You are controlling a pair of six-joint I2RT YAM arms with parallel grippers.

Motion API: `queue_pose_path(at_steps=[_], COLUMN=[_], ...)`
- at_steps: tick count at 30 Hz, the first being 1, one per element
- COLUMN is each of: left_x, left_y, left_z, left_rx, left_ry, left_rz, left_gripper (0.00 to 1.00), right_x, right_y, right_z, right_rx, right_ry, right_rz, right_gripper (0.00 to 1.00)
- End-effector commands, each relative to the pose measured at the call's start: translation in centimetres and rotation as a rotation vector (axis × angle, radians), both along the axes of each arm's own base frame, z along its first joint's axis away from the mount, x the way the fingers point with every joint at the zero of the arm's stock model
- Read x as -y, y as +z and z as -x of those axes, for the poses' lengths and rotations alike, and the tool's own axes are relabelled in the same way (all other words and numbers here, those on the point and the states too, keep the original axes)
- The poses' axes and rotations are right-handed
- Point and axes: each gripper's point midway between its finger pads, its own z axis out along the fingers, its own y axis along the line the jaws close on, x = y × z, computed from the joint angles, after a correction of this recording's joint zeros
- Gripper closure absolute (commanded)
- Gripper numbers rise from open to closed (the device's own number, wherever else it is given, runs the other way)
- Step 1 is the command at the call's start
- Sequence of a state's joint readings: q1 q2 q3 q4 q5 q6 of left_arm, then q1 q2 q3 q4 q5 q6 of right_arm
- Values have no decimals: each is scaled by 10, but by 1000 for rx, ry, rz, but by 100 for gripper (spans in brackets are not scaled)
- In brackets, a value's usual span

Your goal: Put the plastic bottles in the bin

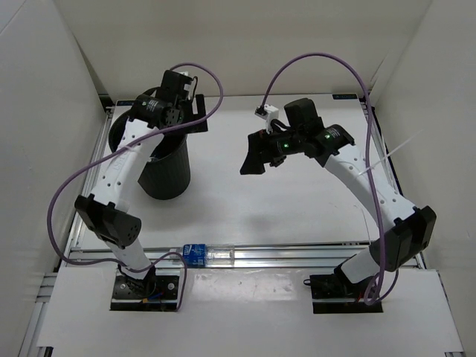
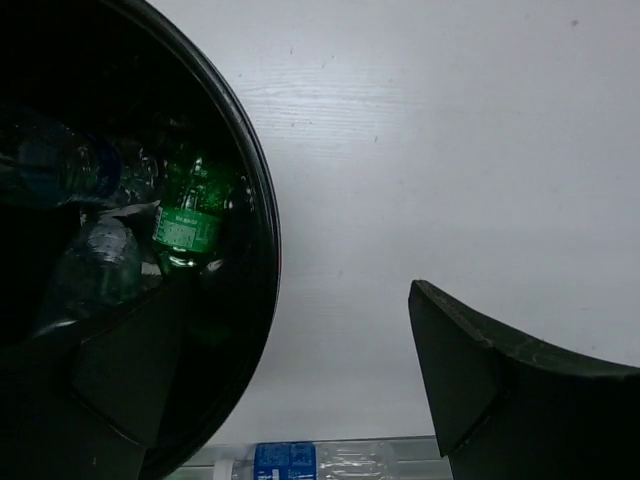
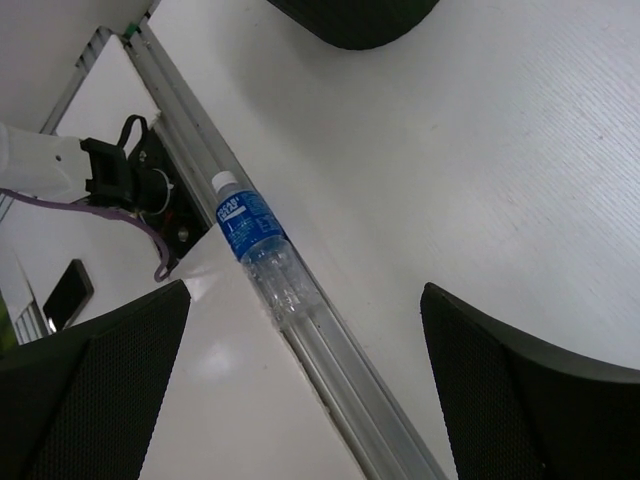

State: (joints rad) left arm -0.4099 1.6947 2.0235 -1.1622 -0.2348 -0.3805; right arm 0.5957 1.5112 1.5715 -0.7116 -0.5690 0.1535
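Your left fingers [image 2: 490,370] stand wide apart with nothing between them. They hang over the right edge of the bin [image 1: 165,175], one finger above its dark inside and the other above bare bench [image 1: 297,216]. The bin stands upright on the far-left part of the bench.

The left wrist camera looks down at a slant, partly into the bin. The green bottle [image 2: 188,215] lies inside against the right wall, label up. Just left of it is a nearer clear bottle [image 2: 100,262], and farther left a dim clear bottle [image 2: 55,165], deep in shadow — you cannot read either label in that dark.

One bottle is outside the bin. The blue-labelled bottle [image 1: 204,254] lies on its side along the aluminium rail [image 1: 312,254] at the near edge of the bench. It sits between the two arm bases, closer to the left base [image 1: 145,286], with its white cap pointing left.

Your right fingers [image 1: 253,156] are also spread wide and hold nothing. They hang above the middle of the bench, to the right of the bin and apart from it. Through the right wrist camera the blue-labelled bottle shows between the two fingers, though it lies well below and nearer — no contact.
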Motion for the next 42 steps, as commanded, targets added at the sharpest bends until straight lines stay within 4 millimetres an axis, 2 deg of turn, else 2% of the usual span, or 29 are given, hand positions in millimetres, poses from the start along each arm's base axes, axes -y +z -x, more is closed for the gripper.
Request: queue_pose_path(at_steps=[1,3,7,8,9,10,13,14,15,16,17,18,19,21,22,24,27,30,31,33,34,35,38,41,42], left_x=[-1,-2,1,7,9,14,24,27,26,28,28,32,35,46,49,57,70,74,75,74,74,72,67,63,61], left_y=[13,9,-28,-34,-44,-47,-62,-62,-67,-73,-72,-74,-70,-61,-50,-39,-23,-2,1,1,-1,-19,-25,-11,10], left_z=[15,16,20,20,24,24,26,27,29,35,38,45,48,57,60,64,66,65,65,66,66,71,76,73,66], left_rx=[18,15,-106,-117,-141,-148,-221,-227,-241,-268,-269,-291,-302,-307,-302,-298,-270,-229,-223,-217,-211,-253,-256,-208,-137], left_ry=[-41,-41,-41,-60,-67,-83,-115,-114,-113,-117,-108,-126,-133,-161,-171,-189,-221,-232,-226,-226,-227,-221,-213,-203,-181], left_rz=[-23,-25,-46,-28,-13,5,50,66,61,77,85,89,110,122,123,137,171,212,223,225,227,210,200,200,209], left_gripper=[0,0,0,0,4,25,52,64,67,70,73,80,83,87,89,89,83,73,66,36,0,0,0,0,0], right_x=[13,14,19,20,21,22,27,28,30,32,36,39,43,49,52,53,50,44,44,43,39,40,37,33,30], right_y=[14,10,8,8,11,6,7,5,-1,2,-3,-16,-16,-30,-32,-36,-43,-48,-48,-58,-65,-73,-86,-87,-87], right_z=[4,3,4,3,4,6,4,5,8,8,10,12,15,19,20,27,43,54,54,60,66,65,73,80,84], right_rx=[90,93,103,106,121,106,126,126,108,127,126,104,119,106,109,106,87,81,81,81,81,87,85,99,111], right_ry=[-16,-18,-36,-43,-38,-37,-65,-58,-57,-59,-61,-66,-68,-70,-77,-45,39,112,112,133,152,155,192,223,247], right_rz=[6,18,30,35,32,42,56,65,77,79,96,120,124,155,162,156,131,107,107,134,148,179,210,216,216], right_gripper=[0,0,0,0,0,0,0,0,0,0,0,0,0,0,0,0,1,3,3,3,3,3,4,0,0])
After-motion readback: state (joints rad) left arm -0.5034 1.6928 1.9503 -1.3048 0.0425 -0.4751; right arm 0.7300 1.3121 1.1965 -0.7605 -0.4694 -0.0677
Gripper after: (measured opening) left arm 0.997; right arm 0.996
